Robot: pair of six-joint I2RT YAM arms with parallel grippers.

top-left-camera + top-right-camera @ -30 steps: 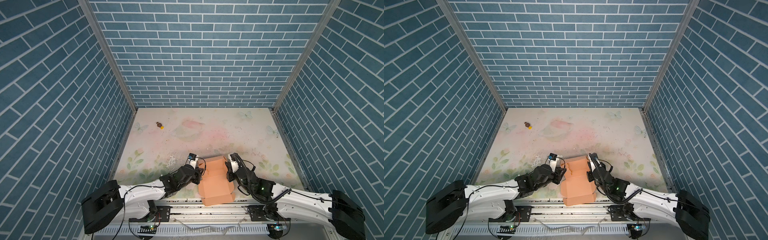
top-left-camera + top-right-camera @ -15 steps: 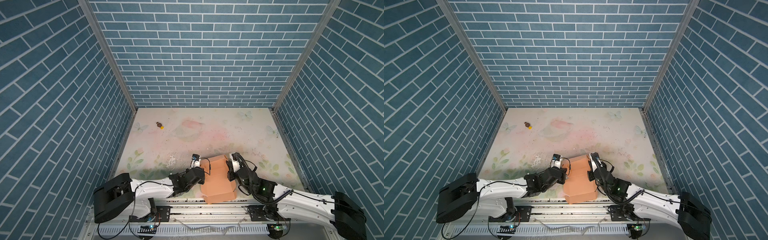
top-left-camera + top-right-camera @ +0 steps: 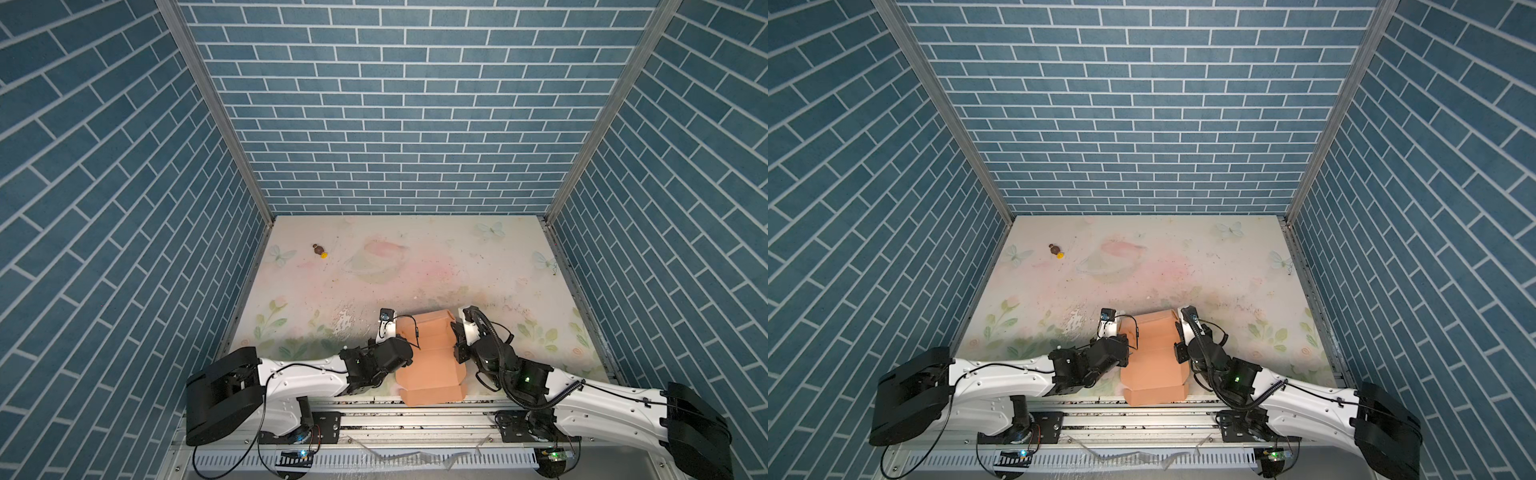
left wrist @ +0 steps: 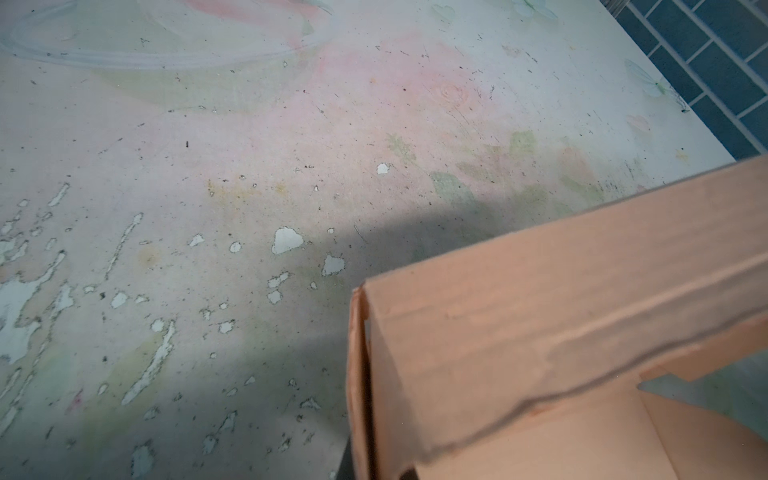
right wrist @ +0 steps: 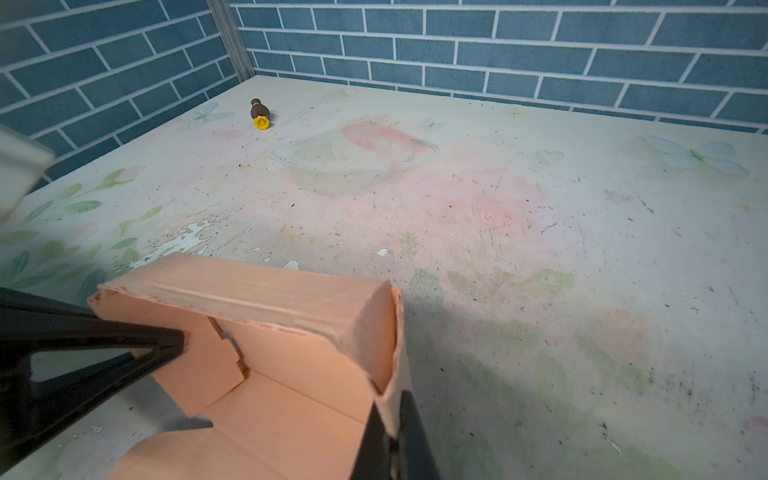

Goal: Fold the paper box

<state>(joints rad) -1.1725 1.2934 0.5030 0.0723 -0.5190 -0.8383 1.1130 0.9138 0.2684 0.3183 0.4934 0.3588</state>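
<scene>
Where the box sits: the paper box [image 3: 428, 357] rests on the surface [image 3: 415, 270] at the near edge, in the middle, between the two arms. Its near panel reaches the rail [image 3: 415, 409].
Box shape: the far wall is folded up and doubled over, and the side walls stand. The near panel lies open, not closed over.
Left jaws: the left gripper [image 5: 176, 338] is closed at the box's left wall, with one finger on the inner face. The outer finger is hidden, so a pinch on that wall is my reading.
Right jaws: the right gripper [image 5: 392, 436] is closed on the right wall, and the cardboard edge runs down between its fingers.
Why held so: a grip on each side braces the walls upright, so the light box cannot slide or spring open while flaps are tucked.
Step in hand: probably setting the side walls before the near panel goes over.
Risk: the thin card may crease or tear at the pinches.
Elsewhere: a small brown-and-yellow object [image 3: 319, 250] lies far left, well apart.
</scene>
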